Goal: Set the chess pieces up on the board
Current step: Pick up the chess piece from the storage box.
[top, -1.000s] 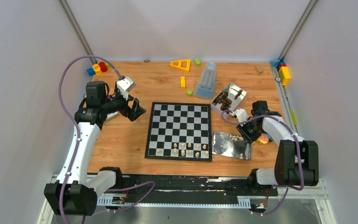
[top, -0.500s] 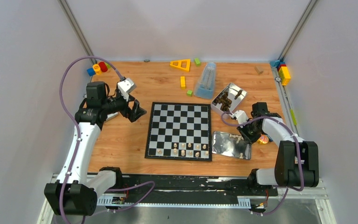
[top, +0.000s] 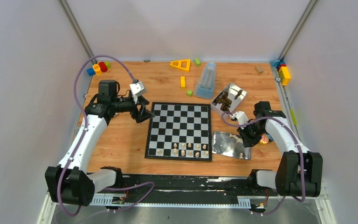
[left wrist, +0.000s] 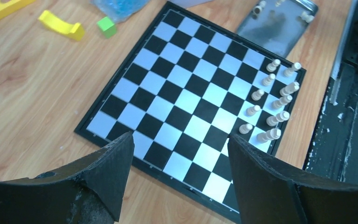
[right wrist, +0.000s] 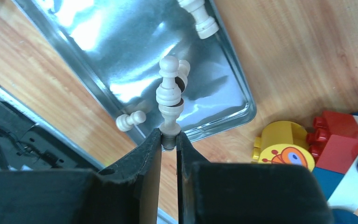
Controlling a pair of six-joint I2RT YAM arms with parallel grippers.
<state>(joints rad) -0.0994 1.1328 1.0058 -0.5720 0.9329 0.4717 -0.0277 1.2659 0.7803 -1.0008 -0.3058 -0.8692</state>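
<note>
right gripper (right wrist: pixel 168 140): jaws almost closed, pinching one pale chess piece (right wrist: pixel 168 93) by its head; the body sticks out past the fingertips, foot pointing away.
held piece, place: over the near right corner of the metal tray (right wrist: pixel 88 51), right of the board (top: pixel 179 122); cannot tell if it is lifted clear.
close to the grip: second piece (right wrist: pixel 185 70) just behind the held one, contact unclear; loose piece (right wrist: pixel 130 121) lies in the tray beside the fingers.
outside tray: yellow toy block (right wrist: pixel 283 147) just past the rim.
left gripper (left wrist: pixel 181 142): jaws wide, nothing between them, hovering at the board's far left corner.
board state: open and flat mid-table; standing pieces (top: pixel 182 149) in the two near rows only, other squares bare.
risk 1: grip is on the head alone, so the piece could pivot or slip in transit.
risk 2: second piece may get dragged along if they touch.
risk 3: setting down among the standing pieces could topple neighbours.
risk 4: left arm is at the board, so both arms may crowd.
changed vs earlier: left arm has swung in from left of the board to its corner; right gripper has drawn back to the tray's right edge.
</note>
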